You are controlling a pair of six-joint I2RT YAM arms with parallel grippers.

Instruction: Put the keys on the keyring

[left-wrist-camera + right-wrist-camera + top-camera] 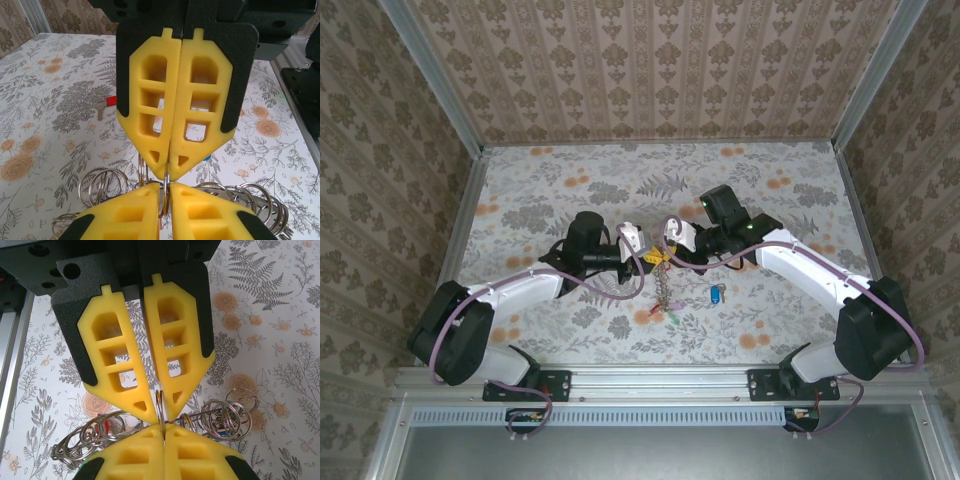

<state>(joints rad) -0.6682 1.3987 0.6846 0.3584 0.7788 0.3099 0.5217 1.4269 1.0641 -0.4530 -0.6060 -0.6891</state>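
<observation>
Item 1, my left gripper (165, 187): yellow pads nearly together and pinched on a wire loop of the keyring (220, 415). A sliver of gap stood where the wire passed between them.

Item 2, my right gripper (163, 429): pads pressed flat together, nipping the same keyring. It met the left gripper tip to tip over the middle of the table (550, 190).

Item 3, keyring: a cluster of silver split rings fanned out to both sides of the two grips. Seen from above, a strand with coloured tags ran from the pads toward the near edge.

Item 4, blue-tagged key (717, 294): lay flat and loose on the table, on the near side of my right arm, apart from the keyring.

Item 5, red-tagged key (107, 103): lay on the table beyond the grippers, partly hidden by a pad. It was probably a key, though the blade barely showed.
</observation>
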